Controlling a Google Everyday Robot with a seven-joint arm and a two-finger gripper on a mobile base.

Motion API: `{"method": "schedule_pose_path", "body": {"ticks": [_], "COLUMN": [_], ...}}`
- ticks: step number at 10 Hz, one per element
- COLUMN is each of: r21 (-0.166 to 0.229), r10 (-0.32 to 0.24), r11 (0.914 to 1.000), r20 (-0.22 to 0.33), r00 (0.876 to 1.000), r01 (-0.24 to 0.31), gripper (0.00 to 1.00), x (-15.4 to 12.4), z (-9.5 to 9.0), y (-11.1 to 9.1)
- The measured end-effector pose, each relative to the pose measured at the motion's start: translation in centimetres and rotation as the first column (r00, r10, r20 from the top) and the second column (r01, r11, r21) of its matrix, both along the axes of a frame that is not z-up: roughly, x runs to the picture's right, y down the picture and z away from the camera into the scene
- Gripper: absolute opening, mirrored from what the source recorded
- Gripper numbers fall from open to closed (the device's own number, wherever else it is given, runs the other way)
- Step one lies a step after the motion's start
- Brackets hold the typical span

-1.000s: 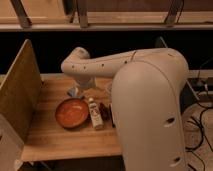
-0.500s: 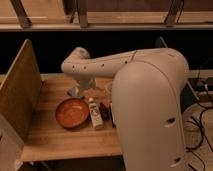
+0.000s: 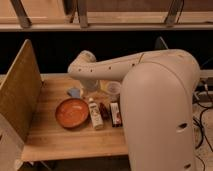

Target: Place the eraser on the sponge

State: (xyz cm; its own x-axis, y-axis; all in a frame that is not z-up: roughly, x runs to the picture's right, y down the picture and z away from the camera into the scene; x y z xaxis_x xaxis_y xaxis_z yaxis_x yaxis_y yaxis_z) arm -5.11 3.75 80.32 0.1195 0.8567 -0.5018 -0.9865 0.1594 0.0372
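Note:
The eraser [image 3: 115, 114], a small white block with dark red-brown bands, lies on the wooden table [image 3: 75, 140] close to the robot's white body. Further back and to the left, behind the orange bowl [image 3: 72, 112], the flat blue-grey sponge [image 3: 74, 92] rests on the table. From the bent arm, the gripper [image 3: 90, 86] hangs down just right of the sponge, well left of and behind the eraser. Nothing is seen held in it.
A longer white bottle-like item [image 3: 95, 114] and a small dark-red item [image 3: 104, 111] lie between bowl and eraser. A clear cup [image 3: 113, 90] stands behind them. A wooden board [image 3: 20, 95] walls the table's left side. The robot's bulky arm [image 3: 160, 100] covers the right.

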Motion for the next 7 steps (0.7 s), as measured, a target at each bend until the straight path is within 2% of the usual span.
{"method": "schedule_pose_path", "body": {"ticks": [1,2,4,6,7], "r21": [0.000,0.000,0.000,-0.009,-0.014], "r10": [0.026,0.084,0.145,0.205,0.210], "r11": [0.9997,0.9965,0.9894,0.9786,0.9773], "r20": [-0.014,-0.046,-0.075,-0.067,-0.057], "r00": [1.000,0.995,0.987,0.977,0.976], "r01": [-0.026,-0.084,-0.146,-0.206,-0.211], "gripper": [0.80,0.80,0.80,0.80,0.80], "x": [0.8,2.3,3.5,4.2,4.5], "z": [0.2,0.8,1.7,3.0,3.2], "y": [0.2,0.5,0.9,1.4,1.6]}}
